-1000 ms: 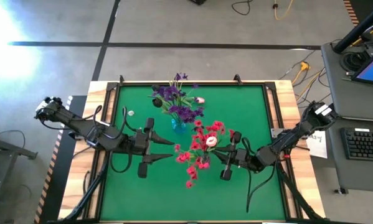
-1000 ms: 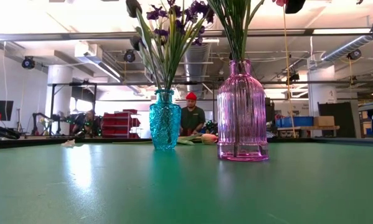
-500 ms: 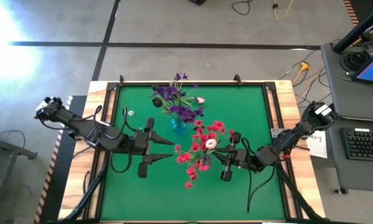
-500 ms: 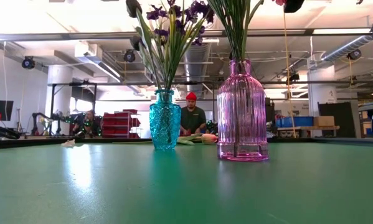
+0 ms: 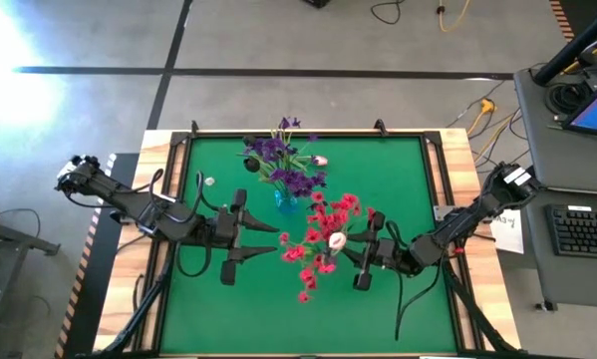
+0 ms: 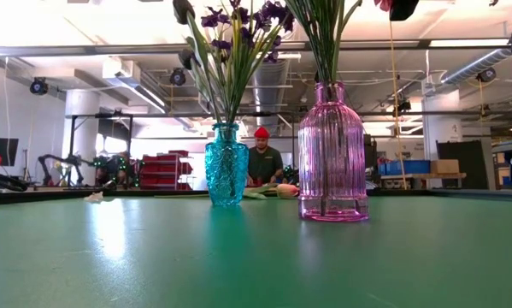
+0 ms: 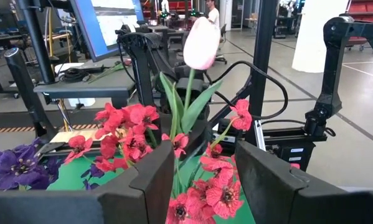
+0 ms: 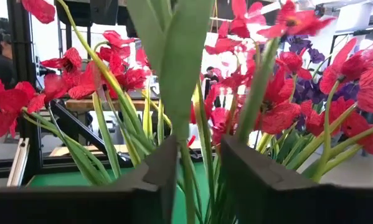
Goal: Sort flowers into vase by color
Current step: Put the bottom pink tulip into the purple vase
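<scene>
Green felt covers the table (image 5: 378, 179), framed in pale wood, with a workshop hall behind in the low view where a person (image 6: 261, 162) stands far off. Right of centre in the high view, the right gripper (image 5: 351, 242) sits against the red flowers (image 5: 323, 231); its wrist view shows the dark blocky fingers (image 8: 155, 180) parted with a thin green tulip stem (image 8: 187, 177) running up through the gap, broad leaf above (whether the pads touch it I cannot tell). The tulip (image 5: 336, 240), a smooth white-pink bud, stands among the red papery blossoms in the ribbed pink glass vase (image 6: 332, 158). Just above it in the frame, purple flowers (image 5: 278, 160) fill the faceted teal vase (image 6: 226, 167). The left gripper (image 5: 270, 240) waits left of the bouquet, fingers apart and empty.
</scene>
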`<action>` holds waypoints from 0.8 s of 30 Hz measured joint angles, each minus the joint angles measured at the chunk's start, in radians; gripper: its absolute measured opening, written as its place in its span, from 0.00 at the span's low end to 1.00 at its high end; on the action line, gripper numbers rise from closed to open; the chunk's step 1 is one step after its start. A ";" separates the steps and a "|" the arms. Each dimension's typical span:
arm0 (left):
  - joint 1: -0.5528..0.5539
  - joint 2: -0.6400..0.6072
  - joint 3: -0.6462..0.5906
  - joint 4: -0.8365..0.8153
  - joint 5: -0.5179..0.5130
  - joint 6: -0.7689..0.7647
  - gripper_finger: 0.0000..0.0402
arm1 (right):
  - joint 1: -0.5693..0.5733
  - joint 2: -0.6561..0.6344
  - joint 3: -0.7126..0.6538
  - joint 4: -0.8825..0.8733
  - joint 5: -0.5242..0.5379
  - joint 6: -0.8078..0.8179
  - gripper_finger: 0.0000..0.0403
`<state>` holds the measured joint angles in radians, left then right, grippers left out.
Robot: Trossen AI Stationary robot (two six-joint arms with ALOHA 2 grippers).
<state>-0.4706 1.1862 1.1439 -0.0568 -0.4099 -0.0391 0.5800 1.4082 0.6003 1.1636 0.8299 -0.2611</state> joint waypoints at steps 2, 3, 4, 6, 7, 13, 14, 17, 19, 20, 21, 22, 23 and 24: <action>0.000 0.000 0.000 0.000 0.000 0.000 0.40 | 0.000 0.000 0.000 -0.007 0.000 0.000 0.34; 0.000 0.000 0.000 0.000 0.000 0.000 0.40 | 0.000 0.000 0.000 -0.007 0.000 0.000 0.37; 0.000 0.000 0.000 0.000 0.000 0.000 0.40 | 0.000 0.000 0.000 -0.007 0.000 0.000 0.40; 0.000 0.000 0.000 0.000 0.000 0.000 0.40 | 0.000 0.000 0.000 -0.009 0.000 0.000 0.43; 0.000 0.000 0.000 0.000 0.000 0.000 0.40 | 0.001 0.000 0.000 -0.011 0.000 0.000 0.45; 0.000 0.000 0.000 0.001 0.000 0.000 0.40 | 0.004 0.000 0.001 -0.070 0.003 0.005 0.52; 0.000 0.000 0.000 0.001 0.000 0.000 0.40 | 0.004 0.000 0.001 -0.090 0.004 0.018 0.53; 0.000 0.000 0.000 0.004 0.000 0.000 0.40 | 0.000 0.000 0.001 -0.130 0.001 0.068 0.56; 0.000 0.000 0.000 0.007 0.000 0.000 0.40 | -0.002 0.000 0.001 -0.147 0.005 0.086 0.57; 0.000 0.000 0.000 0.009 -0.001 0.000 0.40 | -0.003 0.000 0.001 -0.146 0.008 0.087 0.57; 0.000 0.000 0.000 0.009 -0.001 0.000 0.40 | -0.004 0.000 0.001 -0.140 0.017 0.089 0.58; 0.000 0.000 0.000 0.010 -0.001 0.000 0.40 | -0.004 0.000 0.001 -0.134 0.031 0.096 0.58; 0.000 0.000 0.000 0.010 -0.001 0.000 0.40 | -0.005 -0.003 0.001 -0.134 0.050 0.104 0.58; 0.000 0.000 0.000 0.010 -0.002 0.000 0.40 | -0.005 -0.007 0.001 -0.136 0.062 0.105 0.57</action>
<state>-0.4706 1.1862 1.1439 -0.0463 -0.4114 -0.0395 0.5753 1.4014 0.6010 1.0276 0.8921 -0.1559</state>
